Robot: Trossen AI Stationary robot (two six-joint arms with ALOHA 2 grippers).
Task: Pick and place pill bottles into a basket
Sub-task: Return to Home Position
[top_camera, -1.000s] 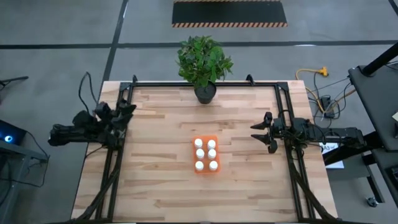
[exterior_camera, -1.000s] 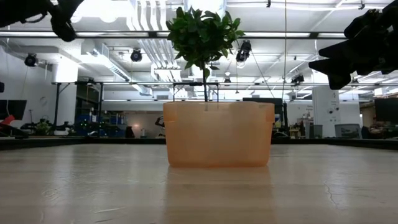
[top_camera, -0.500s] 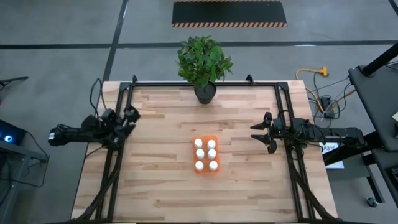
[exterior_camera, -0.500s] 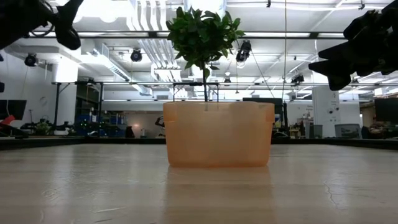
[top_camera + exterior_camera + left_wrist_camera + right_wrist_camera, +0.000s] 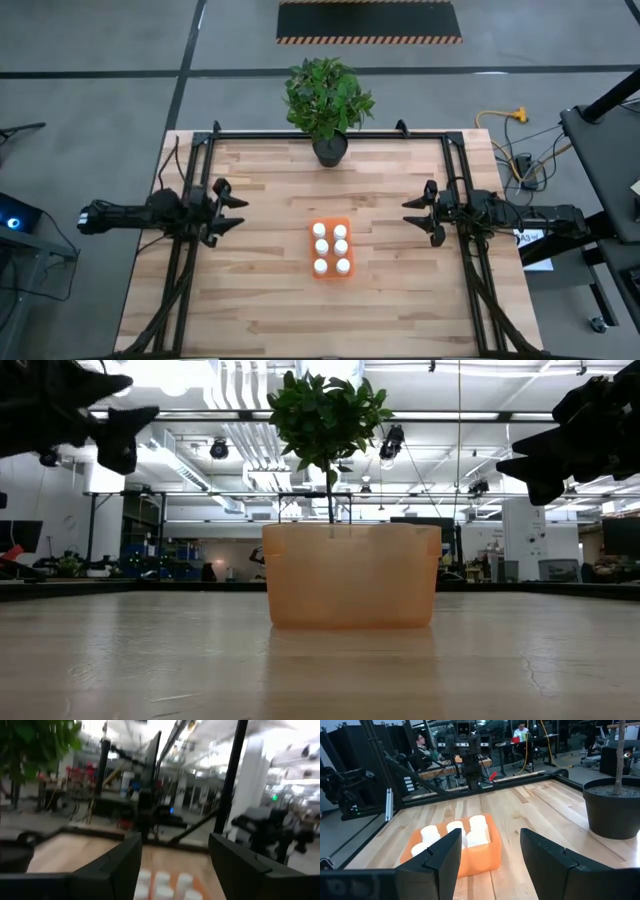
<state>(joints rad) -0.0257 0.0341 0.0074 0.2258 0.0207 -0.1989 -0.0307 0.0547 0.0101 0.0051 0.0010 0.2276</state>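
Note:
The orange basket (image 5: pixel 331 248) stands on the table's middle, a little to the right, with several white pill bottles (image 5: pixel 331 247) upright in it in two rows. It also shows in the low view (image 5: pixel 351 575) and the right wrist view (image 5: pixel 455 847). My left gripper (image 5: pixel 232 209) is open and empty above the table's left side, its fingers pointing toward the basket. My right gripper (image 5: pixel 418 216) is open and empty above the table's right side, also facing the basket. In the left wrist view the bottles (image 5: pixel 162 885) show between my open fingers, farther off.
A potted plant (image 5: pixel 328 100) in a dark pot (image 5: pixel 330 148) stands at the table's far edge, behind the basket. Black frame rails (image 5: pixel 190 250) run along the left and right sides. Bare wood lies around the basket. People sit in the room beyond.
My left gripper has swung from the table's left edge inward toward the basket, turning until its fingers point toward the right. My right gripper and the basket have kept still.

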